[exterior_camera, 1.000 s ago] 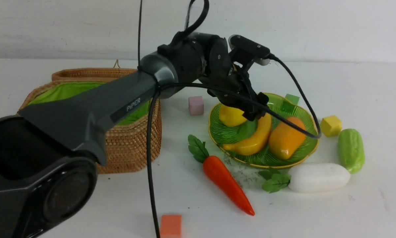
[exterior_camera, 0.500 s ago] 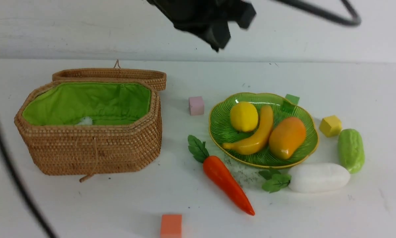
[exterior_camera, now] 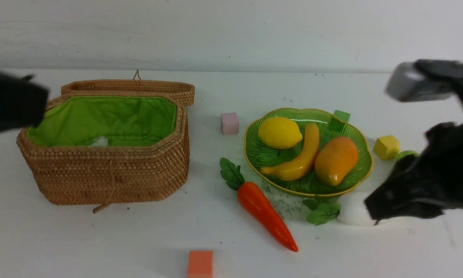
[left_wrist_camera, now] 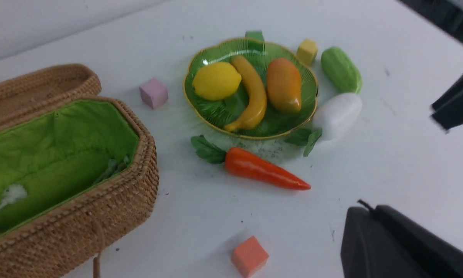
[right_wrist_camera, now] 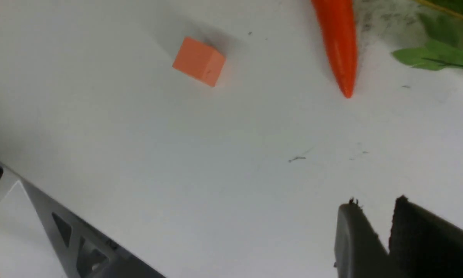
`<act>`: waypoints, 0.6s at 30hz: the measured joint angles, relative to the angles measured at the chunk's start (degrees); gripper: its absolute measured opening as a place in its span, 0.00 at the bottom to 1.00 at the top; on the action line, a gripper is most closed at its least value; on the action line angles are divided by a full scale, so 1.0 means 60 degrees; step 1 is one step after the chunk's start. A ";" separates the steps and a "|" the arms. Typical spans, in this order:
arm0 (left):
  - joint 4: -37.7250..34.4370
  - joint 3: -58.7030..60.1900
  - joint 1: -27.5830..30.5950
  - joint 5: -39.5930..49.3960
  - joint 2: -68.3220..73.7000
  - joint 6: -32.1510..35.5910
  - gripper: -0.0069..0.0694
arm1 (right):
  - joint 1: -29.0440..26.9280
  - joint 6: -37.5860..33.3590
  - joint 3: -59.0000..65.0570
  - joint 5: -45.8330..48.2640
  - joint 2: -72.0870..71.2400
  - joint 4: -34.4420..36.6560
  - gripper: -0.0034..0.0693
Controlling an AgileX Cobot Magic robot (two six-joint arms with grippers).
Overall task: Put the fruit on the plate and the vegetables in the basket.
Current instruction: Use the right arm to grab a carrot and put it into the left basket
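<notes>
Green plate (exterior_camera: 260, 156) holds all three fruits: lemon (exterior_camera: 279, 133), banana (exterior_camera: 302, 154), mango (exterior_camera: 335, 160). Three veggies, carrot (exterior_camera: 266, 216), radish (left_wrist_camera: 337, 116), cucumber (left_wrist_camera: 341, 69), lie on the table (exterior_camera: 138, 239) beside it. My left claw (left_wrist_camera: 364, 210) is pressed together, right claw (right_wrist_camera: 377, 204) slightly parted.

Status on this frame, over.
Left gripper shut, empty; right gripper slightly open, empty. Fruit all on plate. Carrot, radish, cucumber on table, basket open.

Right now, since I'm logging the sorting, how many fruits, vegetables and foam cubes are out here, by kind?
Fruit: 3 (lemon, banana, mango), on the plate
Vegetables: 3 (carrot, radish, cucumber), on the table
Foam cubes: 4 (pink cube, green cube, yellow cube, orange cube)
Total: 10
</notes>
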 joint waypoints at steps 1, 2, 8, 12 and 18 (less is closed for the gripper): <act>0.0000 0.0358 0.0000 -0.0244 -0.0269 -0.0076 0.07 | 0.0328 0.0000 -0.0129 -0.0069 0.0243 -0.0073 0.26; 0.0010 0.0897 0.0000 -0.0527 -0.0632 -0.0152 0.07 | 0.0726 0.0000 -0.0315 -0.0203 0.0649 -0.0233 0.26; 0.0010 0.2591 0.0000 -0.1549 -0.1867 -0.0338 0.07 | 0.2063 0.0000 -0.1360 -0.0664 0.2861 -0.1842 0.28; 0.0010 0.2714 0.0000 -0.1570 -0.2224 -0.0347 0.07 | 0.2006 0.0043 -0.1881 -0.0816 0.4268 -0.2474 0.37; 0.0010 0.2728 0.0000 -0.1549 -0.2255 -0.0347 0.07 | 0.1430 0.0228 -0.2475 -0.1313 0.5951 -0.2505 0.59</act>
